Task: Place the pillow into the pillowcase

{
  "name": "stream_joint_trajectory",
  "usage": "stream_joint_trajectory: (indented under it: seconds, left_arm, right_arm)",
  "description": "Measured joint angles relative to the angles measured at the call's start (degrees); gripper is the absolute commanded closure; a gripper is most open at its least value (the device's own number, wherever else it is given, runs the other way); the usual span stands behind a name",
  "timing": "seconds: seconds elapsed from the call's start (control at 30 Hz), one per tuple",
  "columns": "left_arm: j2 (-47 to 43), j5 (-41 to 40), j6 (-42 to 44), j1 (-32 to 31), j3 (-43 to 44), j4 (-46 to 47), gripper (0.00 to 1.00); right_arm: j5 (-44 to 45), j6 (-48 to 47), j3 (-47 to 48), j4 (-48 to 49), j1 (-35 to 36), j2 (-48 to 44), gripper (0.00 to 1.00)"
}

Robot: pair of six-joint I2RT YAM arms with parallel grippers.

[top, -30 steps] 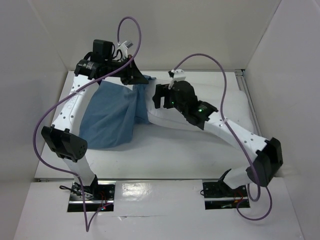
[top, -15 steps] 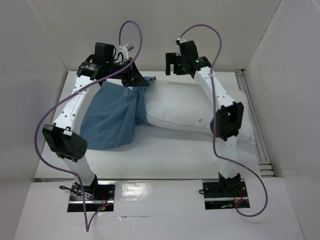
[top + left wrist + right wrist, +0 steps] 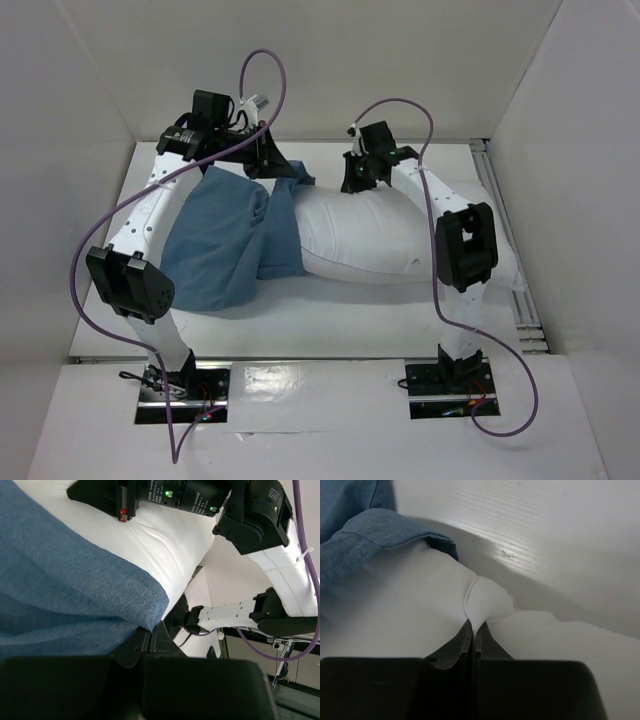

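Left arm [image 3: 150, 215]: it rises from its base to a bent elbow on the near left, the forearm stretches toward the far side, and the wrist turns rightward. Left gripper [image 3: 270, 160]: jaws closed, pinching an edge of the pillowcase [image 3: 215, 240]. Right arm [image 3: 440, 200]: it folds at an elbow on the right, and the forearm angles far and leftward toward the centre. Right gripper [image 3: 358, 182]: fingers pressed together, nipping a small fold of the pillow [image 3: 370, 230]. The two grippers are near each other but apart.
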Motion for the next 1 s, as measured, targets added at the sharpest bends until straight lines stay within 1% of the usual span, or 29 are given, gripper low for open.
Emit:
stream_joint_trajectory:
  seconds: [0.13, 0.23, 0.33, 0.47, 0.53, 0.57, 0.6, 0.63, 0.67, 0.7, 0.77, 0.87, 1.0]
  left_arm:
    - [0.00, -0.09, 0.00, 0.15, -0.07, 0.00, 1.00]
    - [0.00, -0.46, 0.02, 0.22, -0.17, 0.00, 1.00]
    - [0.00, -0.96, 0.02, 0.28, -0.39, 0.04, 1.00]
    - [0.00, -1.70, -0.04, 0.76, -0.72, 0.02, 1.00]
    - [0.00, -1.79, -0.09, 0.96, -0.81, 0.17, 1.00]
    - [0.00, -1.81, -0.20, 1.03, -0.96, 0.39, 1.00]
    - [0.00, -1.88, -0.24, 1.05, -1.16, 0.55, 1.00]
    - [0.00, -1.88, -0.26, 1.05, -1.29, 0.57, 1.00]
    - [0.00, -1.90, -0.26, 1.05, -1.53, 0.68, 1.00]
    - [0.00, -1.95, -0.24, 1.05, -1.70, 0.66, 1.00]
    - [0.00, -1.99, -0.24, 1.05, -2.21, 0.72, 1.00]
    - [0.15, -2.54, -0.24, 1.05, -2.97, 0.96, 1.00]
    - [0.72, -3.21, -0.22, 1.07, -3.17, 1.36, 1.00]
  right_arm:
    - [3.17, 1.95, -1.53, 0.42, 0.00, -2.12, 1.00]
    - [6.84, 2.80, -2.86, 0.55, 0.02, -5.68, 1.00]
    - [11.69, 3.37, -5.70, 2.05, 0.50, -11.58, 1.00]
    - [17.66, 4.13, -10.88, 6.03, 2.19, -21.90, 1.00]
    - [18.95, 4.31, -12.35, 7.34, 2.95, -25.44, 1.00]
    - [18.97, 4.28, -12.66, 7.74, 3.17, -26.58, 0.98]
    - [18.71, 4.24, -12.74, 8.04, 3.32, -27.23, 0.92]
    - [18.23, 4.26, -13.03, 8.63, 3.41, -27.52, 0.69]
    - [17.84, 4.46, -13.40, 9.07, 3.48, -27.50, 0.50]
    - [17.20, 4.28, -14.43, 10.08, 3.54, -27.34, 0.36]
    - [14.84, 4.26, -17.25, 11.28, 3.69, -27.15, 0.18]
    - [9.33, 4.13, -20.65, 11.04, 4.22, -25.20, 0.11]
    - [2.21, 2.99, -20.06, 10.73, 4.26, -20.24, 0.07]
